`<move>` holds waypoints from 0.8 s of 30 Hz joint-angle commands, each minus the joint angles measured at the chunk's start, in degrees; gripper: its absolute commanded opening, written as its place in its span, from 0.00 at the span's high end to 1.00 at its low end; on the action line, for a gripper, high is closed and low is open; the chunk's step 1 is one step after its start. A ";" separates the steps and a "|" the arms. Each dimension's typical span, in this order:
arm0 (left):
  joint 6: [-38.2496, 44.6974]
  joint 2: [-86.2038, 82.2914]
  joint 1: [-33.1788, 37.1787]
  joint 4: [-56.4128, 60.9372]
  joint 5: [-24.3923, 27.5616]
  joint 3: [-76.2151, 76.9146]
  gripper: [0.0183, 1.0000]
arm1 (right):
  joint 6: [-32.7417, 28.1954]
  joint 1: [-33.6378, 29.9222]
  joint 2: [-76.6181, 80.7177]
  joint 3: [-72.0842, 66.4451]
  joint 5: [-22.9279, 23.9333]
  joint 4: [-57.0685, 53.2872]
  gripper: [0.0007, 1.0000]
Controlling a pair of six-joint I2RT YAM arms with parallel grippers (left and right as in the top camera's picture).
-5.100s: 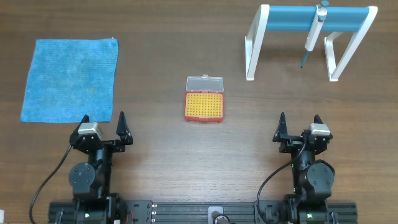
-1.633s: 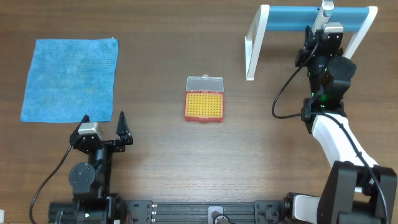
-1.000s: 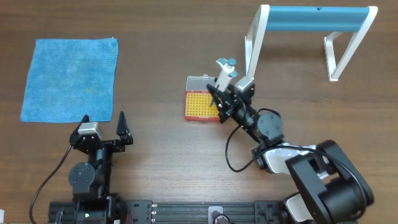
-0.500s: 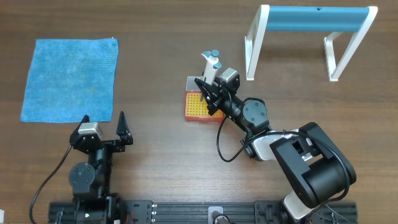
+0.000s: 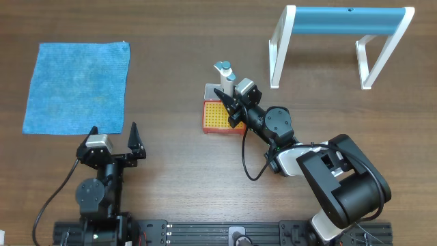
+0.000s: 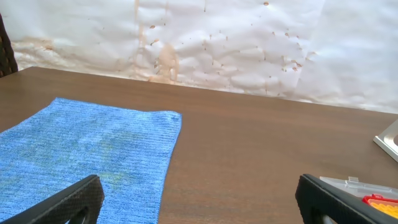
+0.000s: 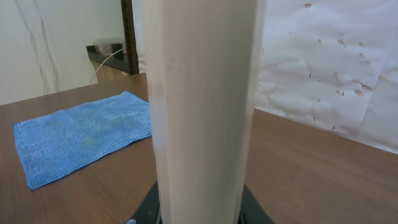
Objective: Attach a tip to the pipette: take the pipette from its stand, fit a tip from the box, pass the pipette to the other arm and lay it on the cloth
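Top view, itemised: my right hand, clamped on the pipette, which stands upright at the orange tip box, mid-tabletop; I cannot tell whether it touches the tips. My left hand, fingers apart, low by its base, just beside the blue cloth. Stand, far right corner, well apart.

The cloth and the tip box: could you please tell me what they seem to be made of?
Cloth: likely microfibre, matte blue, with a fine ribbed weave. Tip box: apparently hard plastic, an orange-red body and a clear lid open behind it.
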 commanded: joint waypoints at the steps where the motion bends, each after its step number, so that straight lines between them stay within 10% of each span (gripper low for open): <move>1: 0.76 -0.37 -0.20 -0.28 0.46 -0.13 0.00 | -0.85 0.13 0.31 0.55 -2.32 0.68 0.92; 24: 0.76 -0.37 -0.20 -0.28 0.46 -0.13 0.00 | -0.81 0.20 0.31 -1.92 -4.20 1.03 0.92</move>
